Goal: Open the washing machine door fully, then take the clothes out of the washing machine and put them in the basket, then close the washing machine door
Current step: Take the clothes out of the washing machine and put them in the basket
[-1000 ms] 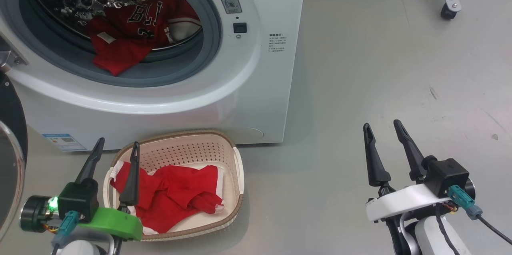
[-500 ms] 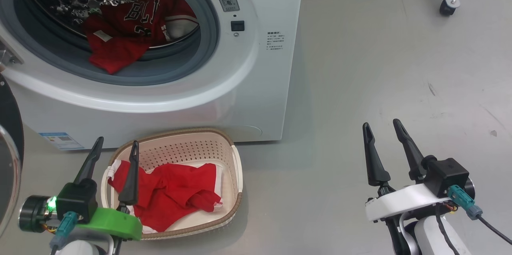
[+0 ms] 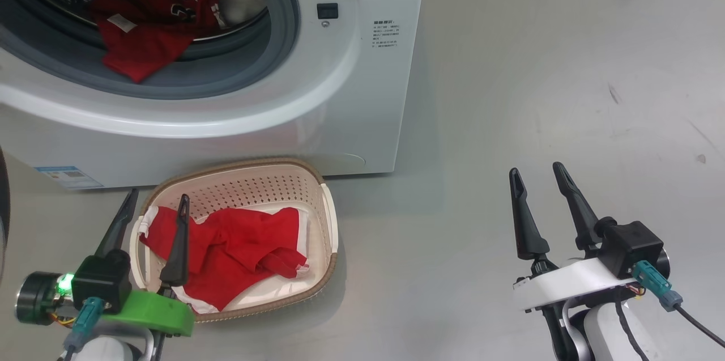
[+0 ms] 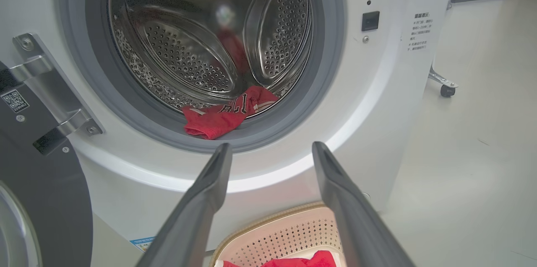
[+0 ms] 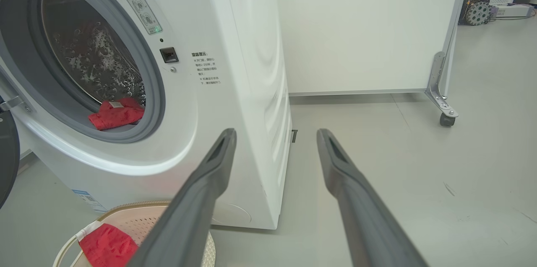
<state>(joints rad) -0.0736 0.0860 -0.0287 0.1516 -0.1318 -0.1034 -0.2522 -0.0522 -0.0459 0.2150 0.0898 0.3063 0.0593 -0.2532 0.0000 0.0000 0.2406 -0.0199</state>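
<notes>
Though left gripper point(image 3: 159, 194) and right gripper point(image 3: 534, 168) gape empty, clothes point(image 3: 238, 242) lie below the left.

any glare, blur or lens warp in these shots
Head view: soft sheen along the washing machine front, faint shadow right of the basket. Left wrist view: the steel drum mirrors a red smear, left gripper fingers look soft. Right wrist view: wide lens makes the machine's edges lean.

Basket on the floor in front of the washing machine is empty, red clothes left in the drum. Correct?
Not quite: the basket is not empty. The head view shows a red jersey lying in it. The rest holds: the basket stands on the floor in front of the washing machine, and red clothes lie in the drum.
</notes>
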